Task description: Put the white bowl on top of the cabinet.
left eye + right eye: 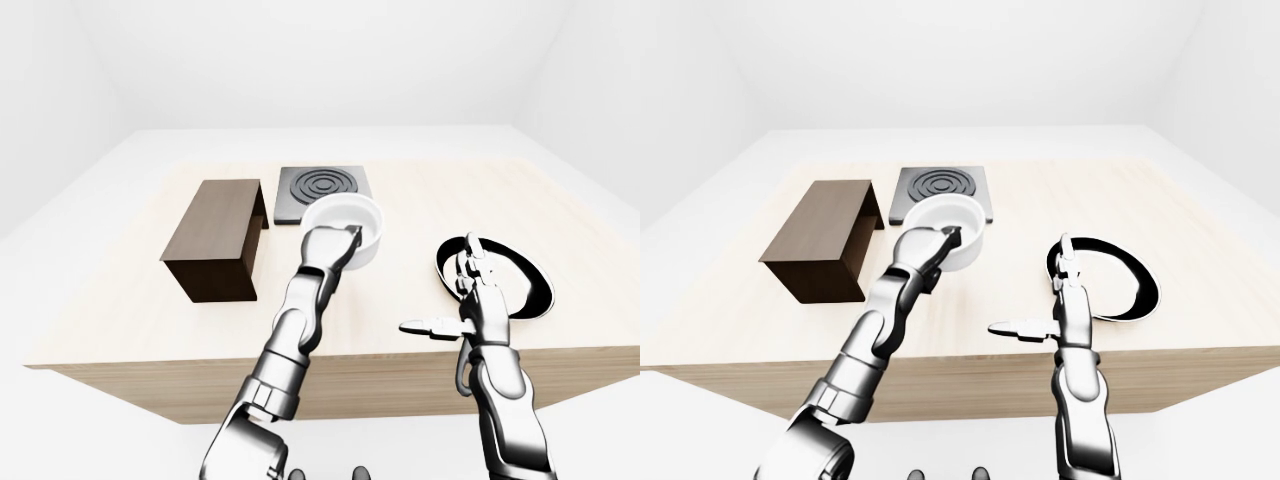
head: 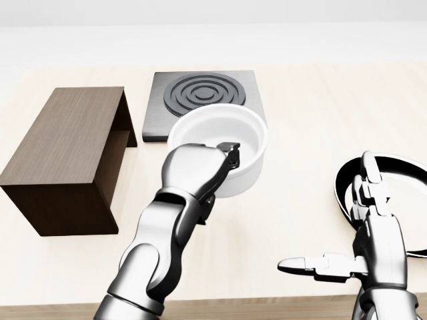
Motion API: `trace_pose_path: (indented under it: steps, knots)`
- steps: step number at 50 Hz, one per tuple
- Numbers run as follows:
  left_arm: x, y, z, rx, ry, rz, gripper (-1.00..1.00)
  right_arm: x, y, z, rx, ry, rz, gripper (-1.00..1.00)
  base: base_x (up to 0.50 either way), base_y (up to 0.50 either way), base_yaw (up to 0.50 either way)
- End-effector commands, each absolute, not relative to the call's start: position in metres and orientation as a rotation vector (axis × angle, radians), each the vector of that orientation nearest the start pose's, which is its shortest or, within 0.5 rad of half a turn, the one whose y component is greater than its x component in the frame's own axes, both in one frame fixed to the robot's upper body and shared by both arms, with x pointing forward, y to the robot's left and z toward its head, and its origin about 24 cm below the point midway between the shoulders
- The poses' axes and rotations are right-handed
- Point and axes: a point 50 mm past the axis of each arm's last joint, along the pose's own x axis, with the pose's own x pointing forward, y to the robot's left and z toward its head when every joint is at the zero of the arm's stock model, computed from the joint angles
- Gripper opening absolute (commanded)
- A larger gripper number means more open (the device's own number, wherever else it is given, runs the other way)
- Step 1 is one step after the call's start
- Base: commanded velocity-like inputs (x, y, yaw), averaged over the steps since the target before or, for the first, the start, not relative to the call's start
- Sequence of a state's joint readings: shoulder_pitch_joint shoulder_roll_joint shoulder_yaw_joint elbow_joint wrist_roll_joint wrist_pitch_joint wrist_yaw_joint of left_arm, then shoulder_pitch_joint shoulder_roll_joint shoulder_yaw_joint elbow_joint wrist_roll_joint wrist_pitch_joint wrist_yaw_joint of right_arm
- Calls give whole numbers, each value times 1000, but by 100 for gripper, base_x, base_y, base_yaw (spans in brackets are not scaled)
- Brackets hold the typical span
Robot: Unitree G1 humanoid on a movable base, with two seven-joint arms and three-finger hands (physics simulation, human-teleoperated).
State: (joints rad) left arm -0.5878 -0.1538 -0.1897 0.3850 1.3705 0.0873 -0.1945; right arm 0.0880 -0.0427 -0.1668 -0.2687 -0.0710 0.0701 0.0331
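Note:
The white bowl (image 2: pixel 230 140) hangs in the air above the table, covering the lower edge of the hob. My left hand (image 2: pixel 223 160) is shut on its near rim, fingers hooked over the wall. The dark wooden cabinet (image 2: pixel 67 153) stands at the left of the head view, its top bare, its open side facing right; the bowl is to the right of it. My right hand (image 2: pixel 347 233) stays open low on the right, fingers spread, thumb pointing left, holding nothing.
A grey hob (image 2: pixel 205 103) with concentric rings lies at the top centre. A black frying pan (image 2: pixel 400 193) sits at the right, behind my right hand. The wooden table's near edge (image 2: pixel 267 303) runs along the bottom of the head view.

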Motion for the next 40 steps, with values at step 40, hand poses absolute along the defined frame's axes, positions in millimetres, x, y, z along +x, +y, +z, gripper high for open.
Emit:
trace_pose_path:
  steps: [40]
  knots:
    - [321,103,242,1599,-230,58,-100,228,-193,75,-157,-106,-144,100,0,0,0]
